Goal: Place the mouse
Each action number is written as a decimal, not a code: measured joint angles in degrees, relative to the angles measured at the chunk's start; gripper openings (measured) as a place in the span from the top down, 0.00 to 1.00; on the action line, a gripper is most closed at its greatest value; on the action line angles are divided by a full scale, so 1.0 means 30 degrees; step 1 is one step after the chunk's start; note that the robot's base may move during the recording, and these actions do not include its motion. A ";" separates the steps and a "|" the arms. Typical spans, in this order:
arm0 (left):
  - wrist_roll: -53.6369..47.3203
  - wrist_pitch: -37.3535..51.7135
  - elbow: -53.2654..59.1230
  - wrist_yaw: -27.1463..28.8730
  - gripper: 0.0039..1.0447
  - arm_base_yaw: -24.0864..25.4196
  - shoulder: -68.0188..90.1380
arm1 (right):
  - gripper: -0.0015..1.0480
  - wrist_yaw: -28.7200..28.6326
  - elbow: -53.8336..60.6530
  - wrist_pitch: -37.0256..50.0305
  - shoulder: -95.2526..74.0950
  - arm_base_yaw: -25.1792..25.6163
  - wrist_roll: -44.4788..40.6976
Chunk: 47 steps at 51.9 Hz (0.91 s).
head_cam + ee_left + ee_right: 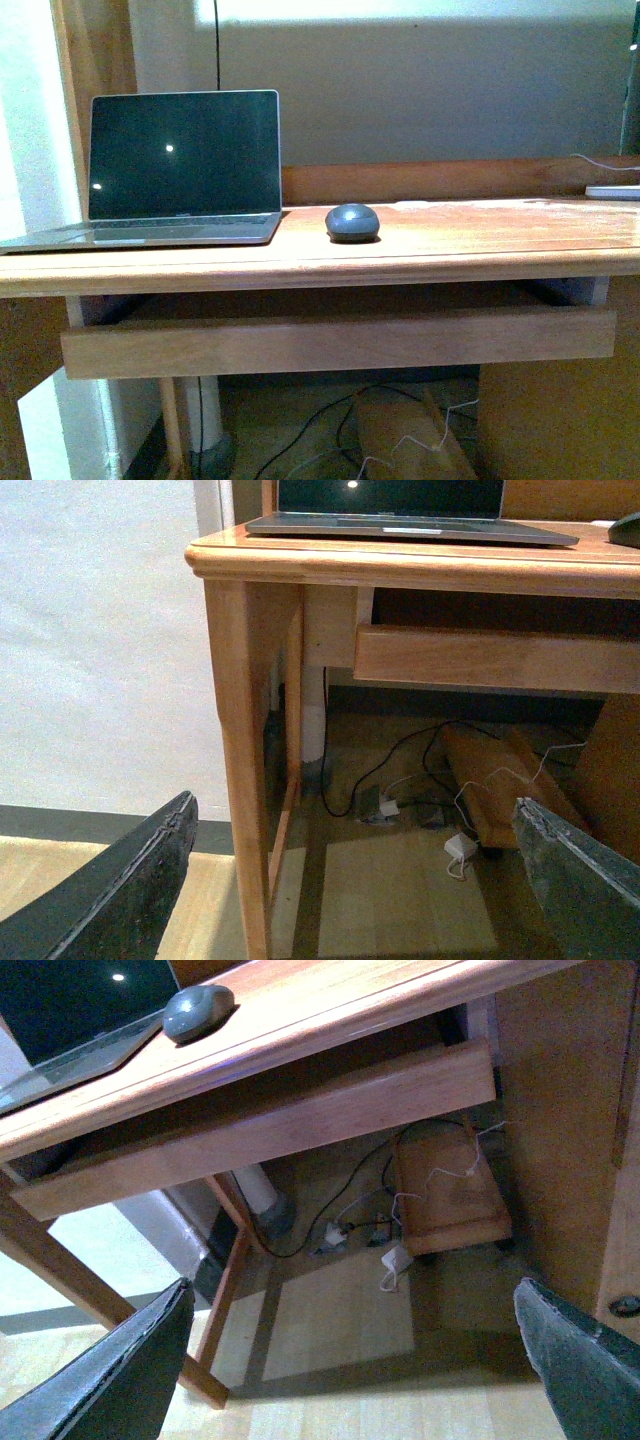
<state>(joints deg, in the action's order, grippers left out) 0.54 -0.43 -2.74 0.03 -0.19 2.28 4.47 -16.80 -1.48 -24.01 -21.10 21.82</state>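
Note:
The dark grey oval mouse (352,222) lies on the wooden desk (470,240), just right of the open laptop (180,170). It also shows in the right wrist view (198,1011) and, as a sliver at the edge, in the left wrist view (628,528). Neither arm shows in the front view. My left gripper (360,880) is open and empty, low in front of the desk, below its top. My right gripper (360,1360) is open and empty, also low, under the desk's front edge.
A wooden rail (340,340) runs under the desktop. A desk leg (240,760) stands close to the left gripper. Cables, an adapter (396,1260) and a wooden box (450,1200) lie on the floor below. A white object (612,190) sits at the desk's far right.

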 joint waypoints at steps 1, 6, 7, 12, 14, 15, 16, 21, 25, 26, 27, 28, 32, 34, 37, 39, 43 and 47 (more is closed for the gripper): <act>0.0000 0.0000 0.0000 0.0000 0.07 0.0000 0.0000 | 0.07 -0.0029 0.0153 -0.0321 0.0568 0.0066 0.0015; 0.0000 0.0000 0.0000 0.0000 0.07 0.0000 0.0000 | 0.07 -0.1545 0.1239 -0.2011 0.3373 0.1282 0.0532; 0.0000 0.0000 0.0000 0.0000 0.07 0.0000 0.0000 | 0.07 -0.2055 0.1530 -0.2055 0.3825 0.1814 0.0612; 0.0000 0.0000 0.0000 -0.0007 0.07 0.0000 0.0000 | 0.15 -0.1188 0.2885 -0.0503 0.5435 0.3854 -0.1137; 0.0000 0.0000 0.0007 0.0051 0.07 0.0000 0.0000 | 0.23 -0.1413 0.3402 0.0015 0.6033 0.5093 -0.2834; 0.0000 0.0000 0.0007 0.0022 0.07 0.0000 0.0000 | 0.26 -0.1435 0.3555 0.0073 0.6164 0.5661 -0.3570; 0.0000 0.0000 0.0007 -0.0015 0.07 0.0000 0.0000 | 0.31 -0.1479 0.3701 0.0124 0.6309 0.6317 -0.4583; 0.0000 0.0000 0.0007 -0.0007 0.07 0.0000 -0.0007 | 0.51 -0.1464 0.4131 0.0219 0.6572 0.6900 -0.6266; 0.0000 0.0000 0.0007 0.0000 0.07 0.0000 -0.0007 | 0.67 -0.1479 0.4277 0.0262 0.6790 0.6914 -0.6739; 0.0000 0.0000 0.0007 0.0000 0.07 0.0000 -0.0007 | 0.69 -0.1472 0.4291 0.0270 0.6805 0.6914 -0.6761; 0.0000 0.0000 0.0007 -0.0007 0.07 0.0000 -0.0007 | 0.72 -0.1479 0.4320 0.0284 0.6834 0.6914 -0.6805; 0.0000 0.0000 0.0007 -0.0007 0.07 0.0000 -0.0007 | 0.76 -0.1479 0.4350 0.0299 0.6863 0.6921 -0.6827; 0.0000 0.0000 0.0007 0.0000 0.07 0.0000 -0.0007 | 0.91 -0.1479 0.4568 0.0335 0.7009 0.6921 -0.6958; 0.0000 0.0000 0.0007 -0.0007 0.07 0.0000 -0.0007 | 0.96 -0.1486 0.4619 0.0335 0.7045 0.6921 -0.7016; 0.0000 0.0000 0.0007 0.0000 0.07 0.0000 -0.0007 | 0.97 -0.1486 0.4685 0.0350 0.7089 0.6921 -0.7104; 0.0000 0.0000 0.0007 -0.0007 0.07 0.0000 -0.0007 | 0.97 -0.1486 0.4823 0.0379 0.7257 0.6921 -0.7147; 0.0000 0.0000 0.0007 0.0000 0.07 0.0000 -0.0007 | 0.97 -0.1515 0.5297 0.0408 0.7788 0.6958 -0.7155; 0.0000 0.0000 0.0015 -0.0007 0.07 0.0000 -0.0015 | 0.97 -0.1472 0.5297 0.0437 0.7839 0.6958 -0.7155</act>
<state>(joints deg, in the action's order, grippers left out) 0.54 -0.43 -2.70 0.01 -0.19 2.24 0.05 -0.91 -0.16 -0.49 -0.23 0.36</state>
